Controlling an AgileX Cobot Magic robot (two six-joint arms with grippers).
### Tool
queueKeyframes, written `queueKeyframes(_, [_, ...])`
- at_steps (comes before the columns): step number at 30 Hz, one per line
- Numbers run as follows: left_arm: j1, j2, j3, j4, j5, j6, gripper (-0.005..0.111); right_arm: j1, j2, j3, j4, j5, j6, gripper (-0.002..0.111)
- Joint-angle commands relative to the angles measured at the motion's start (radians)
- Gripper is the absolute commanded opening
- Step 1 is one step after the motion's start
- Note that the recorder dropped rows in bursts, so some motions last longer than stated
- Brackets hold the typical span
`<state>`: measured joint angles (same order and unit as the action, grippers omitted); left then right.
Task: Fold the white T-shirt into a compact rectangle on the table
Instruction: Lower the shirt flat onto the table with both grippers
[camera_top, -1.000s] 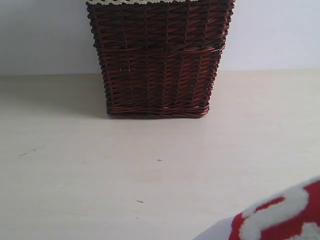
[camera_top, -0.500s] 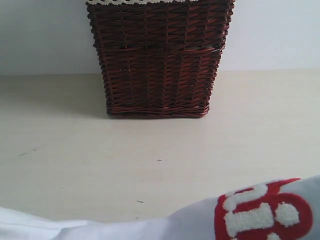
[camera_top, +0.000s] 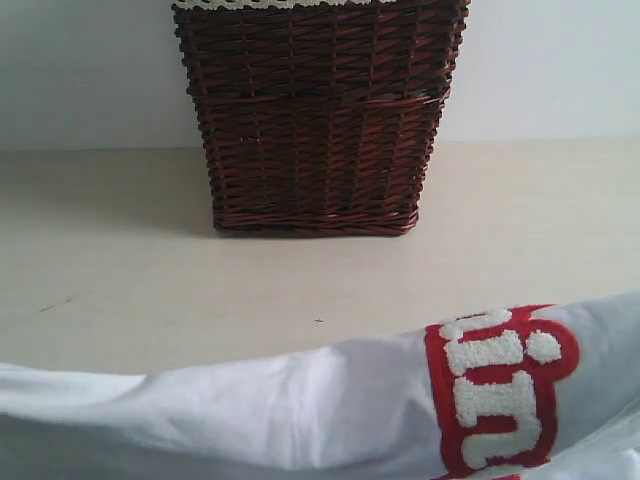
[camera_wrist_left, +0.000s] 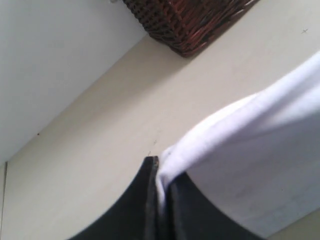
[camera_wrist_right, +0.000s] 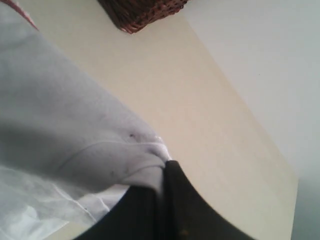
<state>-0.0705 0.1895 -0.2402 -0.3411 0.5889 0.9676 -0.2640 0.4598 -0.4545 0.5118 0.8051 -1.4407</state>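
The white T-shirt (camera_top: 300, 410) stretches across the bottom of the exterior view, its red band with fuzzy white letters (camera_top: 497, 385) at the right. It hangs over the pale beige table (camera_top: 150, 290). In the left wrist view my left gripper (camera_wrist_left: 161, 172) is shut on a bunched edge of the white T-shirt (camera_wrist_left: 260, 150). In the right wrist view my right gripper (camera_wrist_right: 163, 172) is shut on another bunched edge of the white T-shirt (camera_wrist_right: 60, 125). Neither gripper shows in the exterior view.
A dark brown wicker basket (camera_top: 315, 120) with a lace-trimmed liner stands at the back of the table against a pale wall. Its corner shows in the left wrist view (camera_wrist_left: 190, 20) and in the right wrist view (camera_wrist_right: 140, 12).
The shirt has risen into the exterior view: from a red-and-white corner at the lower right to a wide white span across the whole bottom, the lettered band moving up and left.
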Motion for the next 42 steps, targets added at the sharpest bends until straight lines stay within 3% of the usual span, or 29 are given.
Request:
queueKeyframes(1, [0.002, 0.125, 0.002, -0.017, -0.156, -0.009, 0.0, -0.005, 0.112, 0.001, 0.038, -0.102, -0.036, 0.0])
queueKeyframes(10, [0.002, 0.451, 0.002, -0.019, -0.549, -0.009, 0.0, -0.005, 0.359, 0.001, 0.296, -0.256, -0.258, 0.0])
queueKeyframes(17, [0.002, 0.76, 0.002, -0.011, -0.61, -0.006, 0.0, -0.005, 0.493, 0.001, 0.373, -0.307, -0.409, 0.0])
queueKeyframes(24, [0.002, 0.993, -0.028, -0.002, -0.97, -0.007, 0.0, -0.005, 0.582, 0.001, 0.478, -0.374, -0.58, 0.0])
queueKeyframes(29, [0.002, 1.135, -0.117, 0.099, -0.989, -0.067, 0.0, -0.005, 0.626, 0.001, 0.487, -0.424, -0.602, 0.0])
queueKeyframes(34, [0.002, 1.269, -0.183, 0.106, -0.989, -0.141, 0.002, -0.005, 0.679, 0.001, 0.519, -0.43, -0.645, 0.0])
queueKeyframes(37, [0.002, 1.334, -0.218, 0.106, -1.002, -0.141, 0.011, -0.005, 0.723, -0.004, 0.529, -0.464, -0.667, 0.0])
queueKeyframes(42, [0.002, 1.421, -0.258, 0.106, -1.132, -0.141, 0.024, -0.005, 0.833, -0.034, 0.53, -0.551, -0.667, 0.0])
